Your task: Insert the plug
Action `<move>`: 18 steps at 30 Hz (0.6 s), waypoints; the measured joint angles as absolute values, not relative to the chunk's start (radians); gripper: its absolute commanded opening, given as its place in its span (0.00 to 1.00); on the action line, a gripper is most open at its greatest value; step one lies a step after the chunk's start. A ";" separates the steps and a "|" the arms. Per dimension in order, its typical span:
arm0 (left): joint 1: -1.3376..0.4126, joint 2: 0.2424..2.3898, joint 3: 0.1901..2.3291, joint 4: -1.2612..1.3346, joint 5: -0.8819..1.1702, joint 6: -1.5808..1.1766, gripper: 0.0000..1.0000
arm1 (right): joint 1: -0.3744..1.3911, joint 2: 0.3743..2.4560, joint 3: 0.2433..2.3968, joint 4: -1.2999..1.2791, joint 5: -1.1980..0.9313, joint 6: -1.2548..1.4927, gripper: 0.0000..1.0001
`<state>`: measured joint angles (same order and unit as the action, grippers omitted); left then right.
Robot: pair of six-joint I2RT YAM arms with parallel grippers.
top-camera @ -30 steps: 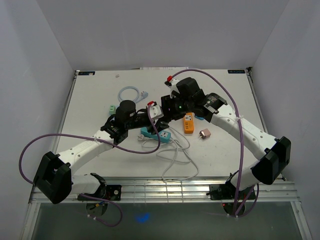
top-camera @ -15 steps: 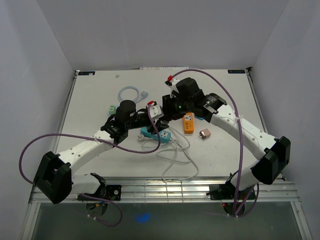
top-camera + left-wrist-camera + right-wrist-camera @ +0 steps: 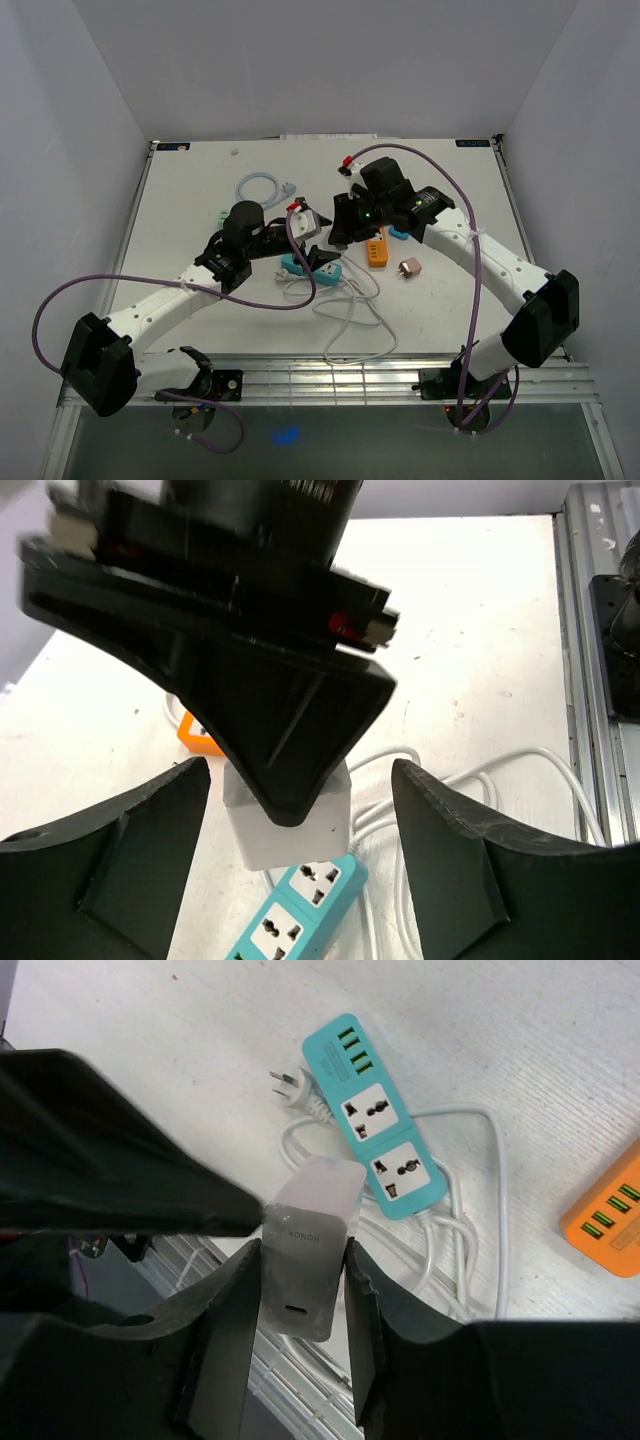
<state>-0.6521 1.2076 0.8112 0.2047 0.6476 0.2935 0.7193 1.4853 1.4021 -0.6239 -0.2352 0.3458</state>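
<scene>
The right claw (image 3: 300,1255) pinches the white charger plug (image 3: 312,1205) by its sides and holds it over one end of the teal power strip (image 3: 384,1160). I cannot tell whether the two touch. The strip lies on the tabletop (image 3: 560,1050) among loops of white cord (image 3: 497,1195). The left claw (image 3: 300,780) is spread wide on either side of the plug, touching nothing. An orange strip (image 3: 610,1222) lies nearby.

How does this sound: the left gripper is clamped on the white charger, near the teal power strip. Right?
Wrong gripper. The right gripper is clamped on the white charger, near the teal power strip; the right wrist view shows it pinched between that gripper's fingers. The left gripper stands open, as the left wrist view shows.
</scene>
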 measured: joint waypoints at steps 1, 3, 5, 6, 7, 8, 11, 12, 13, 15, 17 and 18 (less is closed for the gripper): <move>-0.652 1.199 0.811 0.213 0.654 0.291 0.85 | 0.712 1.486 1.396 -0.627 -0.236 0.342 0.08; -0.652 1.188 0.811 0.225 0.664 0.290 0.86 | 0.701 1.488 1.388 -0.628 -0.240 0.336 0.08; -0.652 1.187 0.811 0.234 0.667 0.288 0.87 | 0.692 1.488 1.380 -0.625 -0.244 0.332 0.08; -0.652 1.187 0.811 0.234 0.667 0.287 0.88 | 0.688 1.488 1.375 -0.622 -0.247 0.331 0.08; -0.652 1.187 0.810 0.234 0.667 0.286 0.88 | 0.685 1.488 1.369 -0.620 -0.251 0.328 0.08; -0.652 1.187 0.810 0.234 0.665 0.282 0.88 | 0.682 1.488 1.365 -0.619 -0.253 0.323 0.08; -0.652 1.176 0.807 0.232 0.649 0.271 0.88 | 0.674 1.489 1.356 -0.619 -0.262 0.285 0.08; -0.652 1.172 0.807 0.231 0.643 0.268 0.88 | 0.672 1.488 1.351 -0.613 -0.268 0.266 0.08; -0.652 1.168 0.807 0.231 0.639 0.265 0.86 | 0.668 1.485 1.343 -0.603 -0.274 0.242 0.08; -0.652 1.159 0.807 0.228 0.640 0.263 0.86 | 0.661 1.478 1.319 -0.585 -0.294 0.189 0.08; -0.652 1.154 0.807 0.217 0.654 0.265 0.86 | 0.650 1.464 1.291 -0.578 -0.321 0.130 0.08; -0.652 1.153 0.807 0.209 0.664 0.266 0.86 | 0.644 1.454 1.277 -0.577 -0.337 0.101 0.08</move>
